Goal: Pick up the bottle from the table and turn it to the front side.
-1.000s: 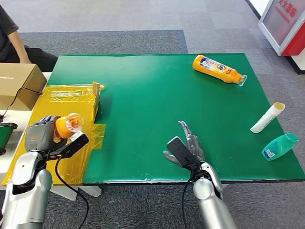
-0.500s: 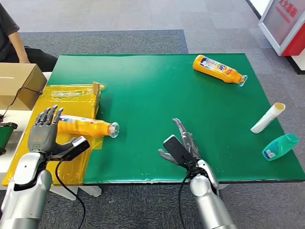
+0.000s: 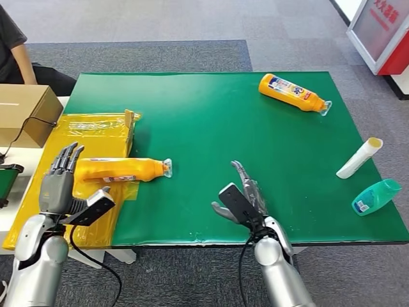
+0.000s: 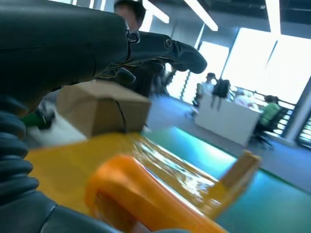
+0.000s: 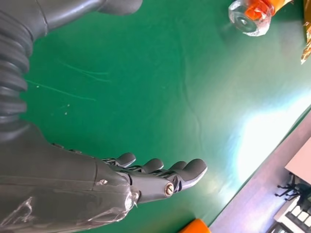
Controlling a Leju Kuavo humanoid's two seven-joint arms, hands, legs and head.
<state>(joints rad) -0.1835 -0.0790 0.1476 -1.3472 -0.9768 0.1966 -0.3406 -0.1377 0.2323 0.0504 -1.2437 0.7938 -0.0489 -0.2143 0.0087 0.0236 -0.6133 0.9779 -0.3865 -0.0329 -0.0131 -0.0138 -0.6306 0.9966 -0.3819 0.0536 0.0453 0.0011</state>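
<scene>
The orange bottle [image 3: 121, 169] lies on its side at the left of the bench [image 3: 217, 121], its body over the yellow taped sheet [image 3: 91, 131] and its clear cap [image 3: 167, 168] out on the green surface, pointing toward the middle. A label strip shows along its upper side, though from the head view it is hard to say whether that is the front face the task wants.

The left hand [image 3: 60, 182] stands just beside the bottle's base with fingers spread and upright, holding nothing; from how things lie, it reads as a hand that has nothing more to grip there. In the left wrist view the bottle's orange base [image 4: 121, 194] sits close under the hand [image 4: 73, 43], apart from the fingers, with a cardboard box [image 4: 99, 104] behind.

The right hand [image 3: 243, 198] hovers low over the near edge of the bench, fingers extended and slightly apart, empty. It is placed well apart from the bottle, probably kept out of the way. Its wrist view shows the flat palm and fingers [image 5: 161, 170] above bare green and the bottle's cap [image 5: 249, 17] at the far corner.

Three other containers wait on the right: a second orange bottle [image 3: 291, 93] at the far side, a white tube [image 3: 359, 157] and a teal bottle [image 3: 376, 195] near the right edge. A person [image 3: 12, 48] sits beyond the left corner.
</scene>
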